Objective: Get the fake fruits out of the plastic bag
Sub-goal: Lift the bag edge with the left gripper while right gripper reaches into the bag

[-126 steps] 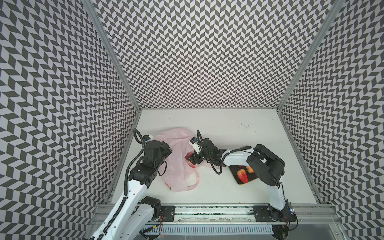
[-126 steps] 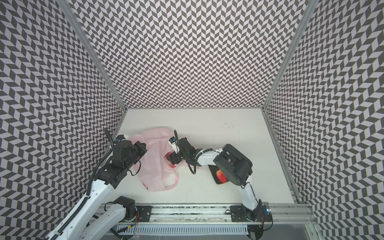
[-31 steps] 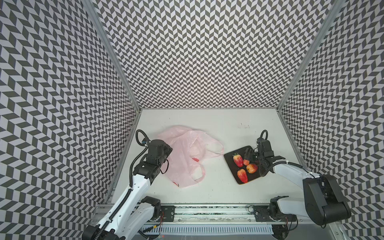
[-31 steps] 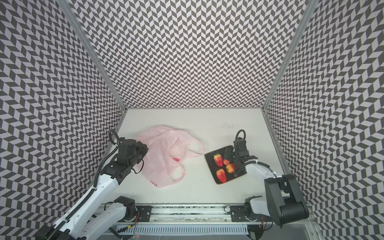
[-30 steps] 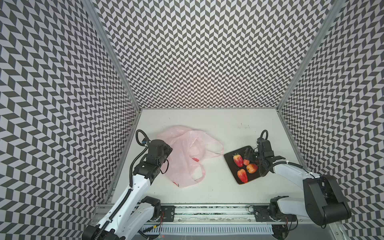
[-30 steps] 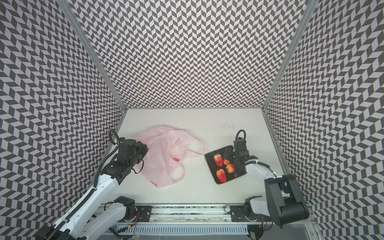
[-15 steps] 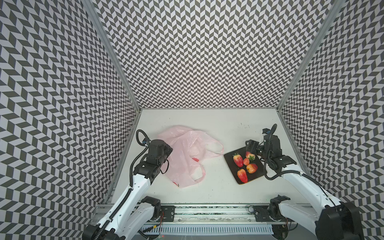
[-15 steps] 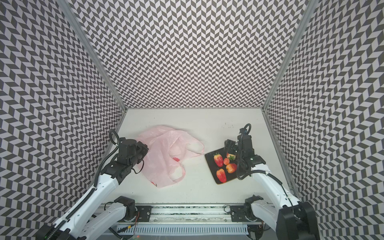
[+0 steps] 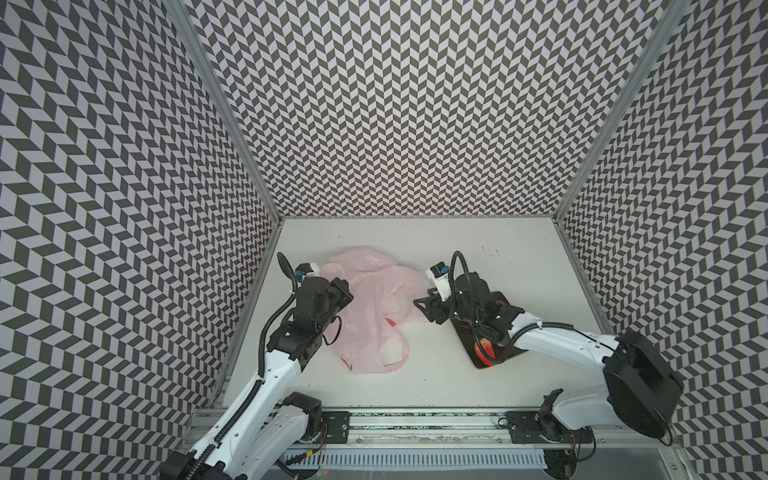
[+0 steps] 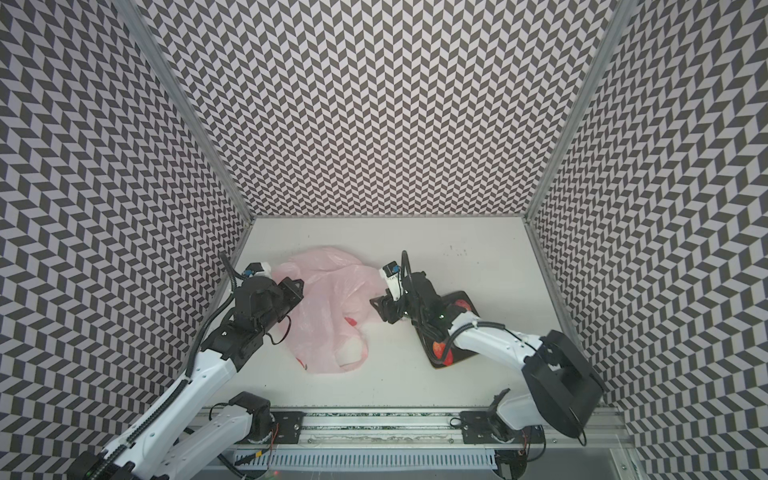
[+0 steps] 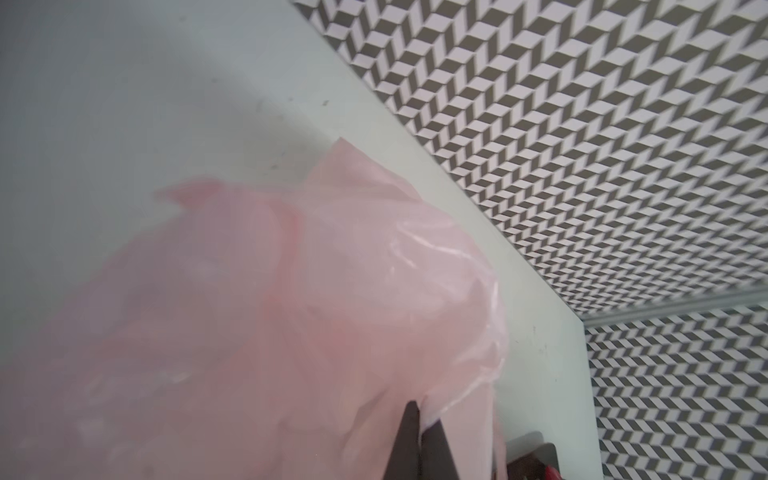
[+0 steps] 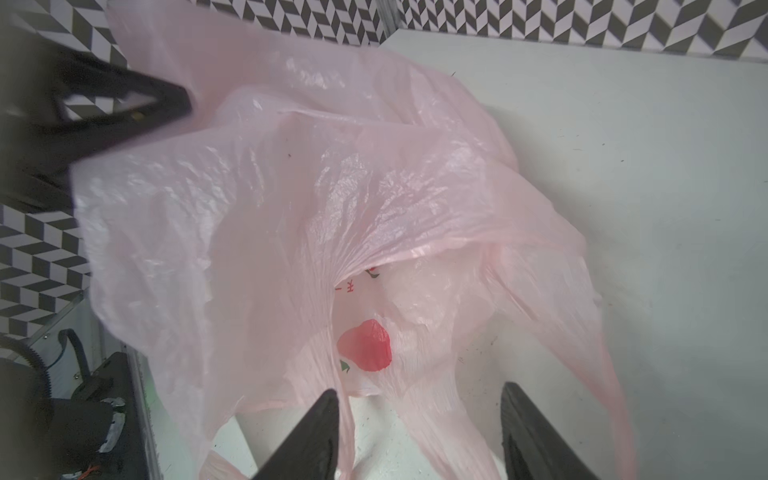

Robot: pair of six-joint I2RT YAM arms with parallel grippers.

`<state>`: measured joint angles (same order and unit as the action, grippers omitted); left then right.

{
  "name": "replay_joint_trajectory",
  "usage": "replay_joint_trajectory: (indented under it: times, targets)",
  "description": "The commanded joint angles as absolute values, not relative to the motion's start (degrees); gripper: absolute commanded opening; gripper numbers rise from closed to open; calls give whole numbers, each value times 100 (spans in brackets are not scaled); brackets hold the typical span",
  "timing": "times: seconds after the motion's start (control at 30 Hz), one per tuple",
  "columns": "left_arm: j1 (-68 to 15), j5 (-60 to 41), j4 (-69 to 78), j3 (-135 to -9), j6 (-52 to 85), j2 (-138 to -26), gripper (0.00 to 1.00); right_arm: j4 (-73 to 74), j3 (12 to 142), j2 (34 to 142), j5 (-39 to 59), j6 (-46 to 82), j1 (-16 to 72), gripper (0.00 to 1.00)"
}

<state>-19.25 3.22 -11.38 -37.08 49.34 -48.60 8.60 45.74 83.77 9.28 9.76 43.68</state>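
Pinching plastic bag (image 11: 291, 311) edge, left gripper (image 11: 419, 415) clamped tight; right gripper (image 12: 419, 390) half-open at bag mouth, film between jaws, ungripped

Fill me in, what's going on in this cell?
The left gripper is shut on the pink plastic bag, pinching its edge. The right gripper hovers at the bag's mouth, fingers apart. Some fake fruits already lie on the dark board, mostly hidden under the right arm. Inside the bag only a red print shows; no fruit is plainly visible.

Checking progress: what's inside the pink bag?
The plastic bag shows only crinkled film and a flat red print at its mouth; its folds hide the rest.
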Motion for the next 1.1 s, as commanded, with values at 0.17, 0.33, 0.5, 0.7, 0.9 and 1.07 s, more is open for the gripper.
replay_joint_trajectory:
  times: [0.17,0.33,0.5,0.7,0.9,1.07]
  targets:
    - [-2099,-249,-500,-3738,4352,-4467,0,1423,5121,9440,1537,655,4569,52]
    - [-2170,-285,-346,-3734,4316,-4280,0,1422,5113,9702,1597,723,4683,51]
    - [-2175,-30,-347,-3742,4436,-4289,0,1464,4963,9442,1451,928,4759,51]
    - [-2258,131,158,-3796,4606,-4311,0,1694,4324,8757,1487,667,4957,51]
    - [-2336,261,421,-3693,5038,-4384,0,1805,4270,8858,1391,583,5177,51]
    - [-2633,469,623,-3702,5194,-4368,0,1924,4771,9595,773,918,5282,49]
